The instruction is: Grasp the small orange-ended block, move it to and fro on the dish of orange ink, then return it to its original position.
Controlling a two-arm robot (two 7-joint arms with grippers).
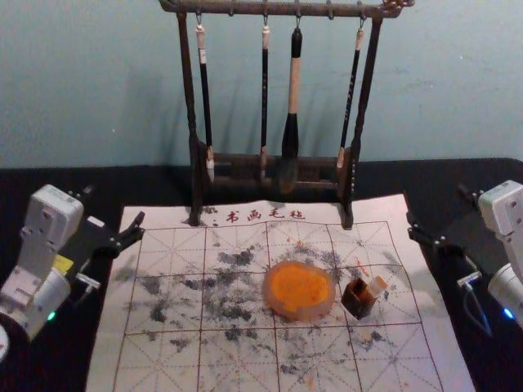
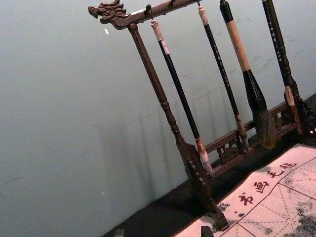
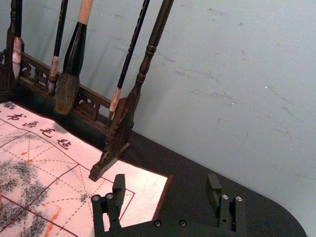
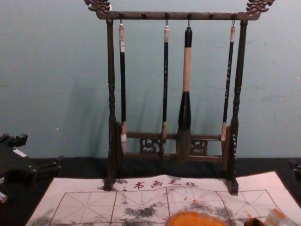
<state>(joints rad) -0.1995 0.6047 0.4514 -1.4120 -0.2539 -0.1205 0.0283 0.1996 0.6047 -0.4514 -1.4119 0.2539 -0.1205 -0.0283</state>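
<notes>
My left gripper (image 1: 114, 204) is open over the mat's left edge; in the left wrist view, the tips of the left gripper (image 2: 163, 231) stand apart at the lower edge. Across the mat, my right gripper (image 1: 437, 206) is open by the right edge, and in the right wrist view nothing is between the fingers of the right gripper (image 3: 166, 182). The pale block with an orange end (image 1: 376, 286) leans at a small dark brown holder (image 1: 358, 300), right of the round dish of orange ink (image 1: 301, 287). The chest view has the block (image 4: 275, 219) low at the right.
A wooden rack (image 1: 196, 175) with several hanging brushes stands at the mat's back edge, before the wall. The ink-stained white mat (image 1: 167, 359) with a red grid lies on the black table (image 1: 49, 184).
</notes>
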